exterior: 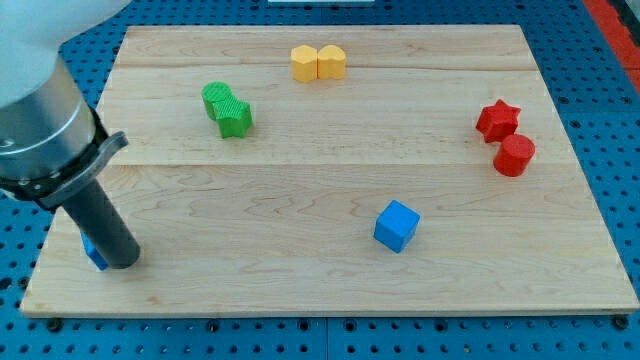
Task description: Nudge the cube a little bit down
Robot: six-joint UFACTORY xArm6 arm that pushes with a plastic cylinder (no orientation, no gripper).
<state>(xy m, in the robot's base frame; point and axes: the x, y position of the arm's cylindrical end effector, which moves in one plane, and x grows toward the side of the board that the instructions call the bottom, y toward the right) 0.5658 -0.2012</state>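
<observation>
A blue cube (397, 225) sits on the wooden board (330, 290), right of centre and toward the view's bottom. My tip (122, 264) rests at the board's bottom left, far to the left of the cube. A second small blue block (94, 254) is mostly hidden behind the rod, touching its left side; its shape cannot be made out.
Two green blocks (227, 108) touch each other at the upper left. Two yellow blocks (318, 62) sit side by side at the top centre. A red star (497, 119) and a red cylinder-like block (515, 154) sit at the right.
</observation>
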